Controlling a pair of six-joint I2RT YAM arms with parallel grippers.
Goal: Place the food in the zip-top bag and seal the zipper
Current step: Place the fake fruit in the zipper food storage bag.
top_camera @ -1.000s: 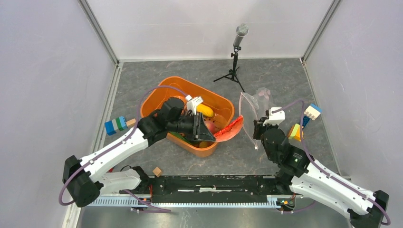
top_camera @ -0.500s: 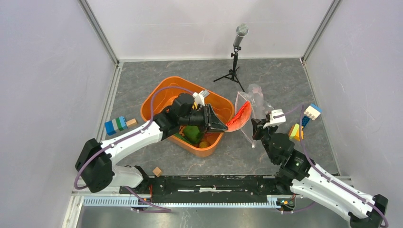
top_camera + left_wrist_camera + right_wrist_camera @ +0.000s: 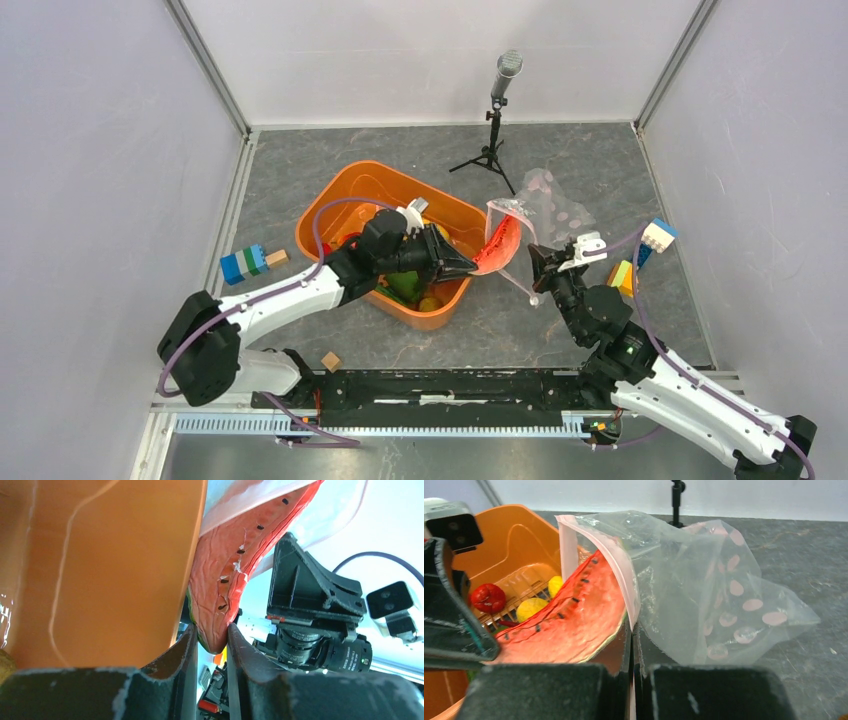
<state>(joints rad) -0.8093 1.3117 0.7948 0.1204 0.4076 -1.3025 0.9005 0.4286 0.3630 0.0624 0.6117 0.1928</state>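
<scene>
My left gripper [image 3: 466, 268] is shut on a red watermelon slice [image 3: 497, 245] with black seeds and holds it at the mouth of the clear dotted zip-top bag [image 3: 550, 205]. In the left wrist view the slice [image 3: 230, 575] is pinched at its tip between the fingers. My right gripper [image 3: 538, 262] is shut on the bag's mouth edge, on the pinkish zipper strip [image 3: 621, 575], and holds the bag open. In the right wrist view the slice [image 3: 569, 620] lies against the strip and the bag [image 3: 719, 595] bulges behind it. More food, a red piece [image 3: 488, 597] and yellow pieces [image 3: 531, 608], lies in the basket.
The orange basket [image 3: 345, 195] stands centre-left, with green and yellow food under my left arm. A microphone on a tripod [image 3: 497, 110] stands behind it. Coloured blocks lie at the left [image 3: 246, 263] and right [image 3: 655, 236]. A small wooden cube [image 3: 330, 361] is near the front rail.
My left gripper has carried the watermelon slice rightward from over the basket to the bag's mouth. My right gripper has lifted and tilted the bag, which now stands more open.
</scene>
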